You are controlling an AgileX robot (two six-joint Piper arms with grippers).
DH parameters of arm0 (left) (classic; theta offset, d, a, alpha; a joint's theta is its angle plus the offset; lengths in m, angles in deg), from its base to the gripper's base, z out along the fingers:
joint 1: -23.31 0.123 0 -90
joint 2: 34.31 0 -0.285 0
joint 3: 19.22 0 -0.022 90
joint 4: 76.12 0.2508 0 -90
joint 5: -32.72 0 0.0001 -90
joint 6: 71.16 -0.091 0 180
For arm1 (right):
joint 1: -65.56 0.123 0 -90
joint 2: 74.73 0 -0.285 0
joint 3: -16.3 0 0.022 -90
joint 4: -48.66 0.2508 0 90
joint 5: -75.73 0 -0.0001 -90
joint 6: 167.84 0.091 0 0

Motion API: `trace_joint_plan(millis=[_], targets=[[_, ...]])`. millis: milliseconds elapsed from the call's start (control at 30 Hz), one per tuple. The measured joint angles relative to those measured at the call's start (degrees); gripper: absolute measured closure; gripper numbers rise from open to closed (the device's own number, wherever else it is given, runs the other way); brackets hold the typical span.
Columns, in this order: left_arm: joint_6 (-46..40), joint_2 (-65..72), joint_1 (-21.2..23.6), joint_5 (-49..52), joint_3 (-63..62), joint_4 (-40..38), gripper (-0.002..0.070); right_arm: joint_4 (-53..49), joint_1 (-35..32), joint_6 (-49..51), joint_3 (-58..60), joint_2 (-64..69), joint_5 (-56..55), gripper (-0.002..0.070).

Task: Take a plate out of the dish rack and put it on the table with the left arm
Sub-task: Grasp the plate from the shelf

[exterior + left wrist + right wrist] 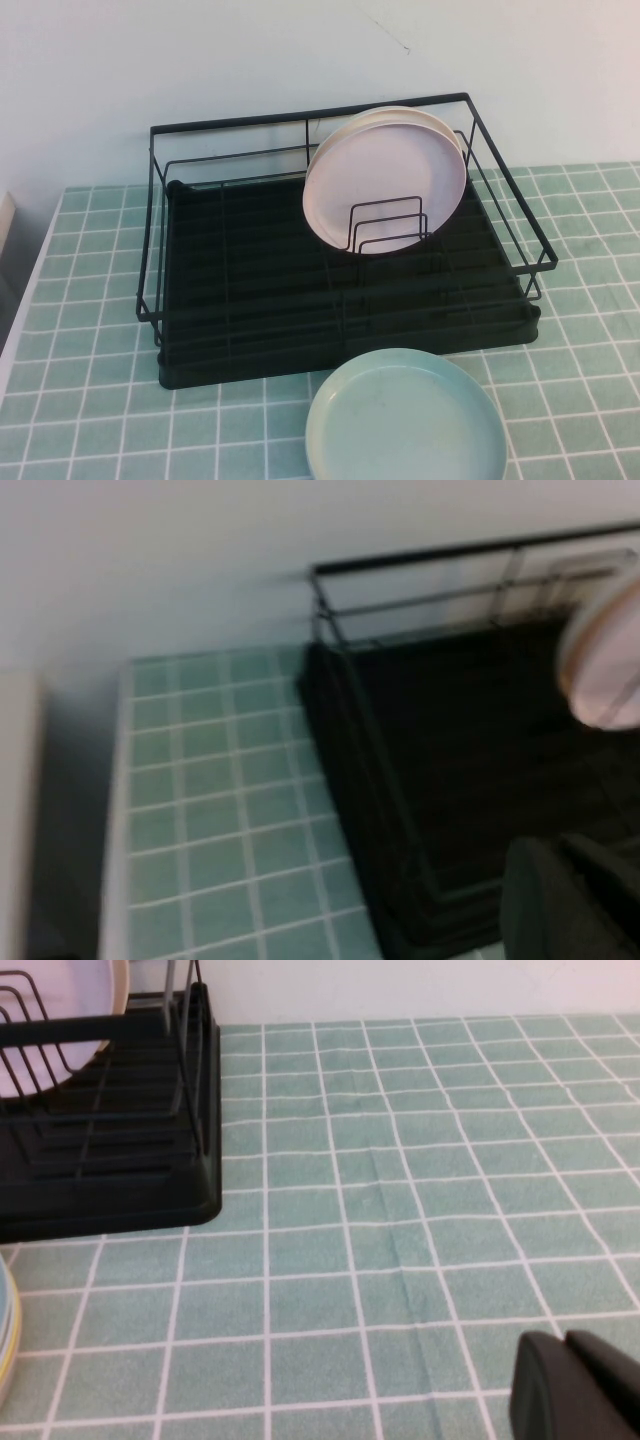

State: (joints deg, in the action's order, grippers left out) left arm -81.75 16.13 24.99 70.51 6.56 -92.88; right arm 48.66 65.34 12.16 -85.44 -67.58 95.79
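Observation:
The pale pink plate [385, 180] stands upright between the wire dividers at the back right of the black dish rack [250, 290], with a cream plate [440, 125] right behind it. Neither arm shows in the high view. In the left wrist view my left gripper [563, 865] is shut and empty, hovering over the rack's [450, 760] left front corner, well away from the pink plate [610, 670]. My right gripper [563, 1345] is shut and empty above the green tiled table [400, 1160], to the right of the rack [110, 1160] and the pink plate [50, 1020].
A pale mint-blue plate [405, 420] lies flat on the table [90, 350] just in front of the rack; its edge [5, 1330] shows in the right wrist view. A white wall rises behind the rack. The table's white edge [20, 310] runs along the left.

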Motion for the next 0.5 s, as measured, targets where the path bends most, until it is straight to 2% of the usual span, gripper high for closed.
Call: trace_joint_plan(millis=[167,367,433,500], targets=[[-24.4,10.2,0.0,2.0,-3.3,-23.7,0.0678,0.0,0.0,0.0,0.0,0.0,0.0,0.0678],[-51.7,19.1,0.0,-0.2,-3.4,-56.7,0.0678,0.0,0.0,0.0,0.0,0.0,0.0,0.0678],[-61.5,22.4,0.0,3.1,-3.6,-64.8,0.0678,0.0,0.0,0.0,0.0,0.0,0.0,0.0678],[-68.0,25.6,0.0,7.1,-3.8,-68.7,0.0678,0.0,0.0,0.0,0.0,0.0,0.0,0.0678]])
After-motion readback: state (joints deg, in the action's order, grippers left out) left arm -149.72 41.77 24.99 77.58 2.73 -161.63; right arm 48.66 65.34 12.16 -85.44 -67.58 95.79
